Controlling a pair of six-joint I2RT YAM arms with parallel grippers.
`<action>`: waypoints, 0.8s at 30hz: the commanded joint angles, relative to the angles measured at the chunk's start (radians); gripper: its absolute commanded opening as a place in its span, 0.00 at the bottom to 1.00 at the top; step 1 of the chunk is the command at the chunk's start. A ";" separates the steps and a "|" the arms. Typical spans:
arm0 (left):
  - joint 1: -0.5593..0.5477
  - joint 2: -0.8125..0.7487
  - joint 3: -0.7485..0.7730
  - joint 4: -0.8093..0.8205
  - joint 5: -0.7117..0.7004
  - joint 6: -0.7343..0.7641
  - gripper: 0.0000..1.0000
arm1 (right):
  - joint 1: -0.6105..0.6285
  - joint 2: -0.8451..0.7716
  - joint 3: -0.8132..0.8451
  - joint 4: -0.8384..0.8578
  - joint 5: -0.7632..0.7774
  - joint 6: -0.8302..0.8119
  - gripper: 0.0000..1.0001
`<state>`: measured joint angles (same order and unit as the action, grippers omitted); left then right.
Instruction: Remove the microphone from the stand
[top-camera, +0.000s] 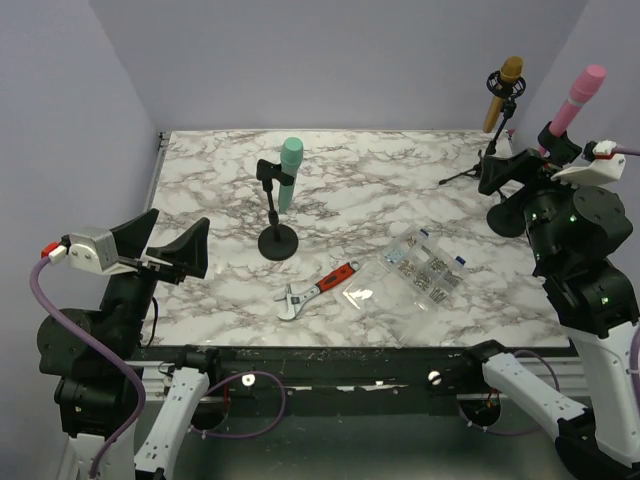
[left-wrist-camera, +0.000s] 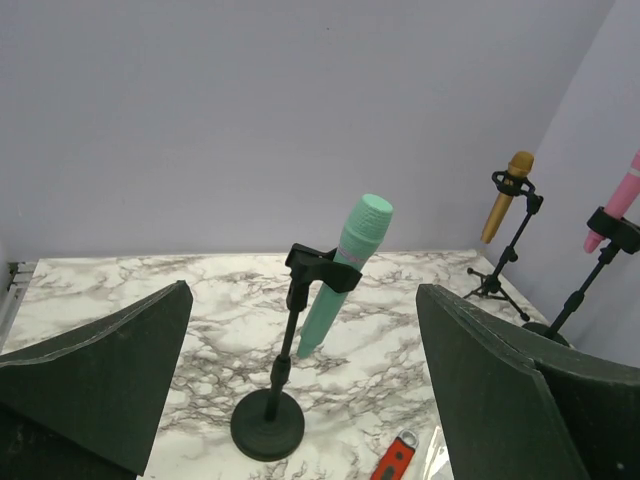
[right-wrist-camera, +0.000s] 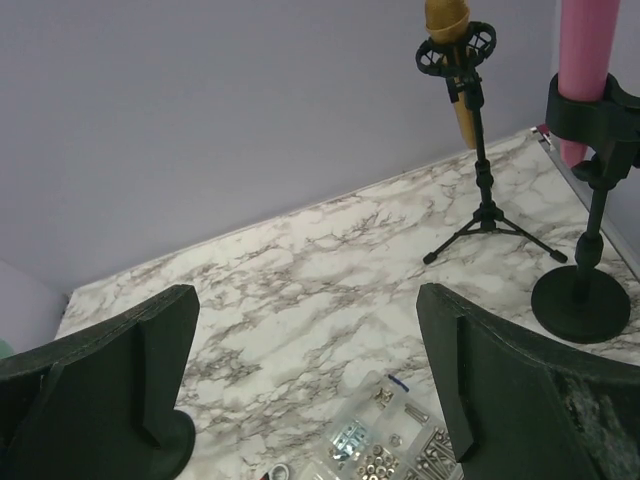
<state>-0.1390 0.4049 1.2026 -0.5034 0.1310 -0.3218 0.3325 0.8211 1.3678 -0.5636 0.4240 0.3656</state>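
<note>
A mint-green microphone (top-camera: 289, 172) sits tilted in the clip of a black round-base stand (top-camera: 277, 240) at the table's left middle; the left wrist view shows the microphone (left-wrist-camera: 345, 265) and the stand's base (left-wrist-camera: 267, 425) straight ahead. A gold microphone (top-camera: 503, 92) on a tripod stand and a pink microphone (top-camera: 578, 100) on a round-base stand are at the back right. My left gripper (top-camera: 165, 245) is open and empty, near the front left, short of the green microphone. My right gripper (top-camera: 525, 160) is open and empty beside the pink microphone's stand (right-wrist-camera: 580, 305).
A red-handled adjustable wrench (top-camera: 318, 289) lies in front of the green microphone's stand. To its right lies a clear plastic box of screws and nuts (top-camera: 420, 275). The gold microphone's tripod (right-wrist-camera: 487, 215) spreads its legs near the back right corner. Walls close the back and sides.
</note>
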 joint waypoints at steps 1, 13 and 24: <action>-0.002 0.002 -0.004 0.011 0.008 -0.004 0.99 | -0.004 0.006 0.001 0.005 -0.014 -0.008 1.00; -0.002 0.064 -0.046 0.020 0.091 -0.028 0.99 | -0.004 0.070 -0.073 0.042 -0.207 -0.008 1.00; -0.002 0.156 -0.153 0.096 0.202 -0.071 0.98 | 0.012 0.289 -0.168 0.172 -0.759 0.221 1.00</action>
<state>-0.1390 0.5381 1.0817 -0.4713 0.2584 -0.3542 0.3321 1.0210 1.2484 -0.4698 -0.0593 0.4545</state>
